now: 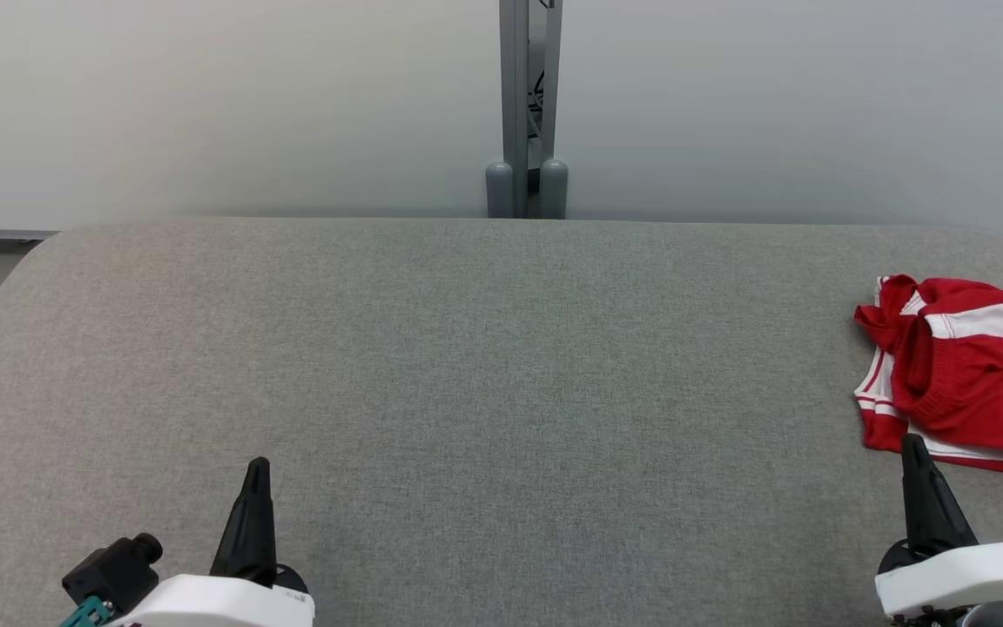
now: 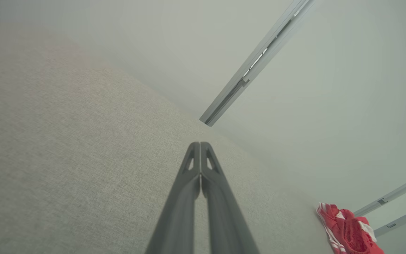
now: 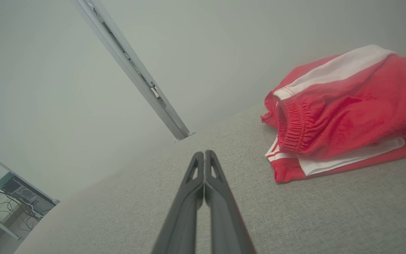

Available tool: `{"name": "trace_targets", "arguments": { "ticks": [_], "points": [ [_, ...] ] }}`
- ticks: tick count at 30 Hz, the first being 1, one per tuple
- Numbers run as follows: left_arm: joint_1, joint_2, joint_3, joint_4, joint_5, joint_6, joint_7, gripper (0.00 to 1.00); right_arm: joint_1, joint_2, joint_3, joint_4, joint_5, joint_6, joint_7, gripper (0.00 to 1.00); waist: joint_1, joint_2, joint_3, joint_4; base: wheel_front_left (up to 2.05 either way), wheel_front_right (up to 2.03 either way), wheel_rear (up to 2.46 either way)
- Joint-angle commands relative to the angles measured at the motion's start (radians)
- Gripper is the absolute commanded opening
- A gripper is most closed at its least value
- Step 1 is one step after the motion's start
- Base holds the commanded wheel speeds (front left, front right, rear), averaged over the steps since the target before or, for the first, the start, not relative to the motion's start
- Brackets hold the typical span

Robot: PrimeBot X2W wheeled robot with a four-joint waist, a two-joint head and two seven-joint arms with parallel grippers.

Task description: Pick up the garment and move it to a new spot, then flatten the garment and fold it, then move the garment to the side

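While both my arms hang low at the near edge, my left claw (image 1: 257, 470) sits near left with its two dark fingers pressed tight together, nothing between them. Same deal on the near right: my right claw (image 1: 913, 448) is pressed together too, gripping nothing, close to the garment's near left corner but not touching it. The garment (image 1: 976, 374) is red with white stripes, lying bunched on the right side of the grey fabric worktop (image 1: 467, 366), elastic waistband facing left, and the right edge of the head view cuts it off. At the far side, a grey metal post (image 1: 528, 104) stands against a pale wall (image 1: 205, 104).
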Motion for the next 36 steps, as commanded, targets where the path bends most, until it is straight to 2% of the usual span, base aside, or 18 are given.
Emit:
{"name": "trace_targets", "arguments": {
  "ticks": [1, 36],
  "points": [
    [-0.029, 0.003, 0.0, -0.013, -0.032, -0.01, 0.005, 0.0, -0.003, -0.009, -0.011, -0.021, 0.039, 0.0, 0.012, 0.0, 0.0, 0.0, 0.0, -0.001, 0.0, 0.0, 0.0],
    [-0.075, 0.005, -0.011, -0.017, -0.432, -0.054, 0.081, 0.0, 0.021, -0.014, -0.117, -0.059, 0.517, 0.0, 0.167, 0.0, 0.0, 0.0, 0.004, -0.022, 0.0, 0.0, 0.0]
  ]
}}
